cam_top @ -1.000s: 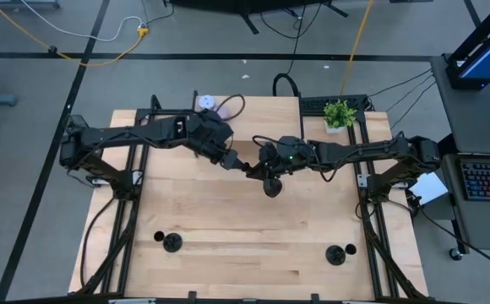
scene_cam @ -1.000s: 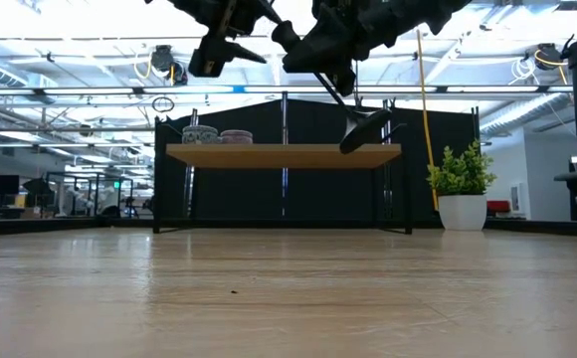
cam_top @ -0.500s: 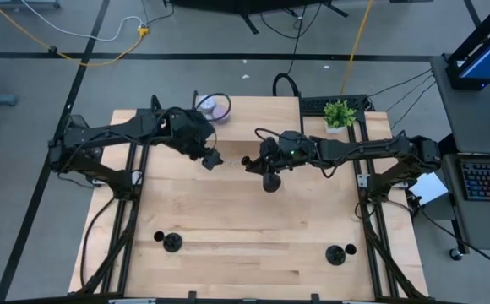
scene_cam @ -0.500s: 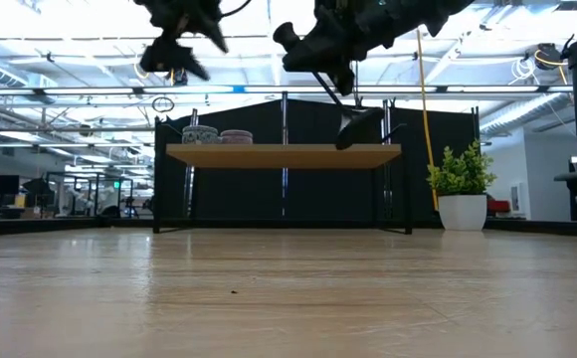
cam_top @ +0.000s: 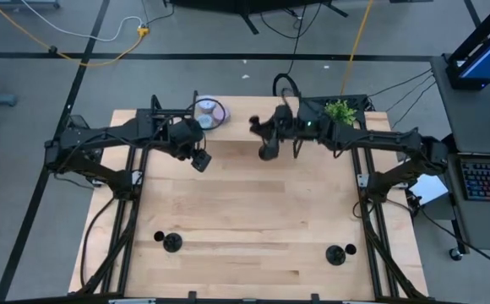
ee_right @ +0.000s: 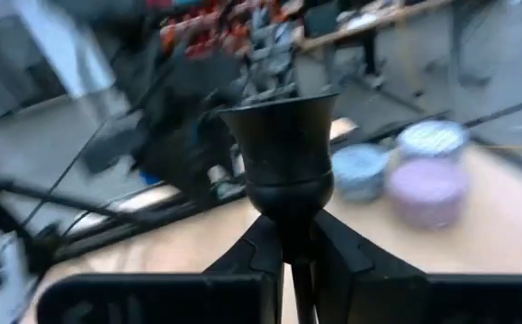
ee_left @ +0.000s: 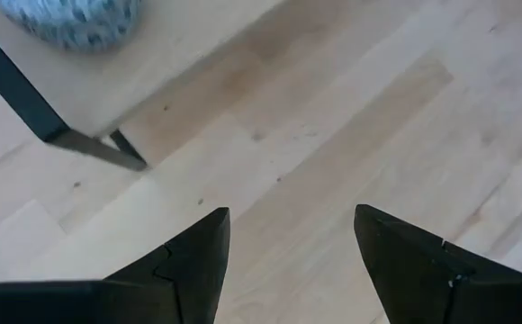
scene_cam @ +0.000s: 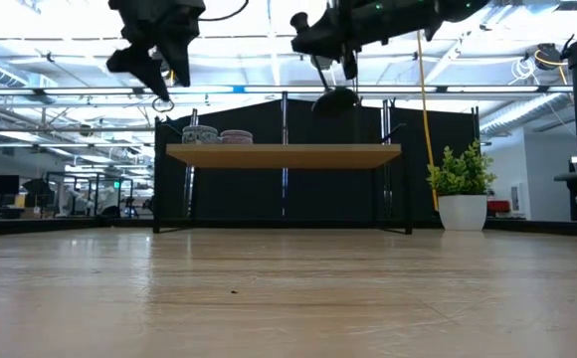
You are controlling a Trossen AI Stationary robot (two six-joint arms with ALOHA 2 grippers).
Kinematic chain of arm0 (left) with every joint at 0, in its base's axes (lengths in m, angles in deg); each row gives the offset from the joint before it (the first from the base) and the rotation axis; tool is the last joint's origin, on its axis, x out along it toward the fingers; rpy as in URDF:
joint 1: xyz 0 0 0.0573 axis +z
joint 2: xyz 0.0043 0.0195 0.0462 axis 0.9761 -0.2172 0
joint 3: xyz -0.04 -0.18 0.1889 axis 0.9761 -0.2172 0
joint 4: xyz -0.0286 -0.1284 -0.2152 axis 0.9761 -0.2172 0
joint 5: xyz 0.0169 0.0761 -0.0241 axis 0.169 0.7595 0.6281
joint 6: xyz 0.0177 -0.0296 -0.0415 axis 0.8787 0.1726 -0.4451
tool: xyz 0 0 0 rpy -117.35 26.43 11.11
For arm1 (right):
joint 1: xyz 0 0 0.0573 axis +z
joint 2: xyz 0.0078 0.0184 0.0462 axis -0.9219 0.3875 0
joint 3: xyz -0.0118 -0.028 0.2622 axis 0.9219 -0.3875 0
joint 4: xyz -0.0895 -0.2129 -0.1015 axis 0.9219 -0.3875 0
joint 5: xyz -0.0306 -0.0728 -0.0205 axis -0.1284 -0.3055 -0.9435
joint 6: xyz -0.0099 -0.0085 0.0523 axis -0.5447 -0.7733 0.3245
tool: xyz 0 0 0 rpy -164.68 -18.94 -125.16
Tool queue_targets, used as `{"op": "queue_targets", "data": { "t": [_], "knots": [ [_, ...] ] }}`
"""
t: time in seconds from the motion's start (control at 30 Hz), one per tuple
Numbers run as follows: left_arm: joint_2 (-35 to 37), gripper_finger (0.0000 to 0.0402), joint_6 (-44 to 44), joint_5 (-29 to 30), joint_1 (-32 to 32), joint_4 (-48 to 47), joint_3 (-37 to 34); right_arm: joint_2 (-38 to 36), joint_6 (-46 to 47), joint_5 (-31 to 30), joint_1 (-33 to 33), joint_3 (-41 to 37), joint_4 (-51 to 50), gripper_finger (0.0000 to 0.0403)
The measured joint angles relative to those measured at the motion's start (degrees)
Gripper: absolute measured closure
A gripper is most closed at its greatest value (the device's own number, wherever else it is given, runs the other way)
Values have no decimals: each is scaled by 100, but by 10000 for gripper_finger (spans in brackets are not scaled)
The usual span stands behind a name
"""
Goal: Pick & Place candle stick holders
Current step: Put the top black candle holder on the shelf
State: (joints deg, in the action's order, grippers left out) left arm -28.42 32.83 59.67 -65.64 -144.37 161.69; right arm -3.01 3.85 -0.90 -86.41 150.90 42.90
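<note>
A low pale-wood shelf on black legs (scene_cam: pixel 284 155) stands at the far edge of the light wooden table (cam_top: pixel 245 219), with pastel round candle tins (cam_top: pixel 209 111) on it and a small green potted plant in a white pot (cam_top: pixel 340 114) on the table to its right. Two matte-black candle stick holders with round disc bases stand on the near part of the table, well apart: one at the left (cam_top: pixel 172 243), one at the right (cam_top: pixel 336 253). The third black candle stick holder (cam_top: pixel 269 152) hangs in the air near the shelf, clamped by its thin stem in the right gripper (ee_right: pixel 290 256), whose jaws are together on the stem; the right wrist view shows its cup top pointing away from the fingers, with the blue and purple tins beyond it. The left gripper (ee_left: pixel 288 247) hovers above the table just in front of the shelf's left part, its fingers (ee_left: pixel 198 261) apart and holding nothing. No writing can be read on anything.
</note>
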Motion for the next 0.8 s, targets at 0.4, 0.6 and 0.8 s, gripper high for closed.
{"op": "queue_targets", "data": {
  "t": [0.4,0.6,0.8],
  "knots": [
    [-5,156,-306,-10,-87,46,-313,-20,-388,-57,-1340,8,977,381],
    [-5,156,-450,-9,-107,53,-313,-14,-818,-435,-1805,4,990,381],
    [-5,156,-560,-11,-107,55,-313,-14,-784,-658,-2207,-314,1278,377]
  ]
}}
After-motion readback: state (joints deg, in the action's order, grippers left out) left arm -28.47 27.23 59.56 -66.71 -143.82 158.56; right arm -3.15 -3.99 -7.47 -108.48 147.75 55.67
